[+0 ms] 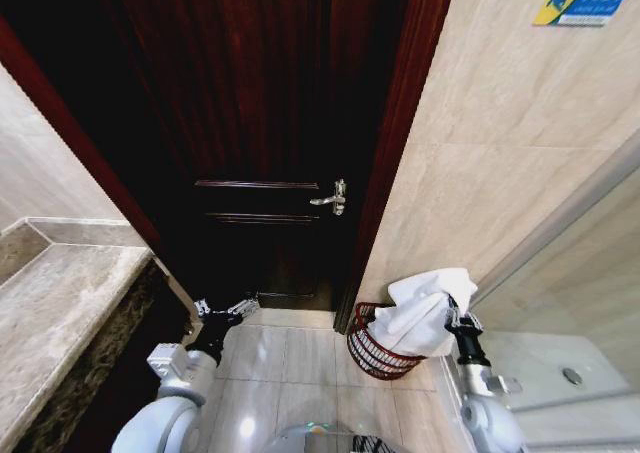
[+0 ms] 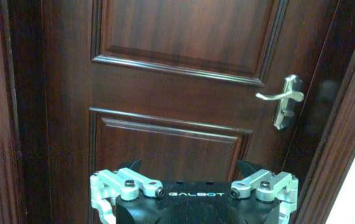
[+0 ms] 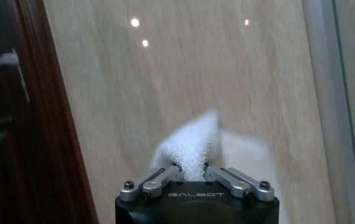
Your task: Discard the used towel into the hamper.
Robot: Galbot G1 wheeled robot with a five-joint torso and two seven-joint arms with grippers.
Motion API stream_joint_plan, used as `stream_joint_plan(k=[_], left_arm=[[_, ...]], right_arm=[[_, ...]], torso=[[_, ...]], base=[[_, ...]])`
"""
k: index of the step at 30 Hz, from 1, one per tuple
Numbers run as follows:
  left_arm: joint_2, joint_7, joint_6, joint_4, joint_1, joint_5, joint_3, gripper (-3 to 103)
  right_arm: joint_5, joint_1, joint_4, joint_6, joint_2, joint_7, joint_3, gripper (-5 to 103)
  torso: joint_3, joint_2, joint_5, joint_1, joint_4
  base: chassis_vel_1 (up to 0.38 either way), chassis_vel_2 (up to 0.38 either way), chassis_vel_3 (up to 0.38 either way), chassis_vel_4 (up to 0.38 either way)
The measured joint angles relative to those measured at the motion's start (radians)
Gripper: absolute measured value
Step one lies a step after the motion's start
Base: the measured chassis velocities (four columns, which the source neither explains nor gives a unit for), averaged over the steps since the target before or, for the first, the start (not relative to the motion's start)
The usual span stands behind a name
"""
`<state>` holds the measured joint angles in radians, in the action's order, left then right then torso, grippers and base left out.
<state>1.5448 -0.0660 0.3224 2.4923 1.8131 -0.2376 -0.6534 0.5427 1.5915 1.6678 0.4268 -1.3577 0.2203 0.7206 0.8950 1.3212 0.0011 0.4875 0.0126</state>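
Note:
The hamper (image 1: pixel 372 355), a small reddish-brown openwork basket, stands on the floor tiles beside the door frame. A white towel (image 1: pixel 425 311) hangs bunched over the hamper's right side, and its lower folds hide part of the rim. My right gripper (image 1: pixel 455 320) is shut on the towel's upper end, just above and to the right of the hamper. The right wrist view has the gripper (image 3: pixel 191 170) pinching the fluffy towel (image 3: pixel 190 140) against a beige wall. My left gripper (image 1: pixel 226 310) hovers low at the left, open and empty, facing the door; it is seen again as the gripper (image 2: pixel 190 169).
A dark wooden door (image 1: pixel 260 123) with a silver handle (image 1: pixel 333 197) stands shut ahead. A marble counter (image 1: pixel 60 313) runs along the left. The right side has a beige tiled wall (image 1: pixel 500 173), a glass partition frame (image 1: pixel 565 218) and a floor drain (image 1: pixel 572 376).

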Motion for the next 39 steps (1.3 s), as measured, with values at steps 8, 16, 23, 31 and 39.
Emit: stream_joint_plan(k=[8, 16, 23, 31, 39], left_arm=[[0.000, 0.000, 0.000, 0.000, 0.000, 0.000, 0.000, 100], [0.000, 0.000, 0.000, 0.000, 0.000, 0.000, 0.000, 100], [0.000, 0.000, 0.000, 0.000, 0.000, 0.000, 0.000, 100], [0.000, 0.000, 0.000, 0.000, 0.000, 0.000, 0.000, 100], [0.000, 0.000, 0.000, 0.000, 0.000, 0.000, 0.000, 100]], right_arm=[[-0.034, 0.001, 0.024, 0.027, 0.001, 0.005, 0.017, 6], [-0.008, -0.079, -0.066, -0.016, 0.033, 0.004, 0.022, 6], [-0.004, -0.193, -0.216, -0.093, 0.069, 0.023, 0.007, 6], [-0.031, -0.331, -0.350, -0.075, 0.079, 0.043, -0.002, 6], [-0.064, -0.382, -0.475, -0.067, 0.073, 0.051, -0.005, 6]], torso=[[0.000, 0.000, -0.0009, 0.000, -0.0005], [0.000, 0.000, -0.0010, 0.000, -0.0005], [0.000, 0.000, -0.0011, 0.000, -0.0005], [0.000, 0.000, -0.0010, 0.000, -0.0003], [0.000, 0.000, -0.0009, 0.000, -0.0005]], base=[[0.000, 0.000, 0.000, 0.000], [0.000, 0.000, 0.000, 0.000], [0.000, 0.000, 0.000, 0.000], [0.000, 0.000, 0.000, 0.000], [0.000, 0.000, 0.000, 0.000]])
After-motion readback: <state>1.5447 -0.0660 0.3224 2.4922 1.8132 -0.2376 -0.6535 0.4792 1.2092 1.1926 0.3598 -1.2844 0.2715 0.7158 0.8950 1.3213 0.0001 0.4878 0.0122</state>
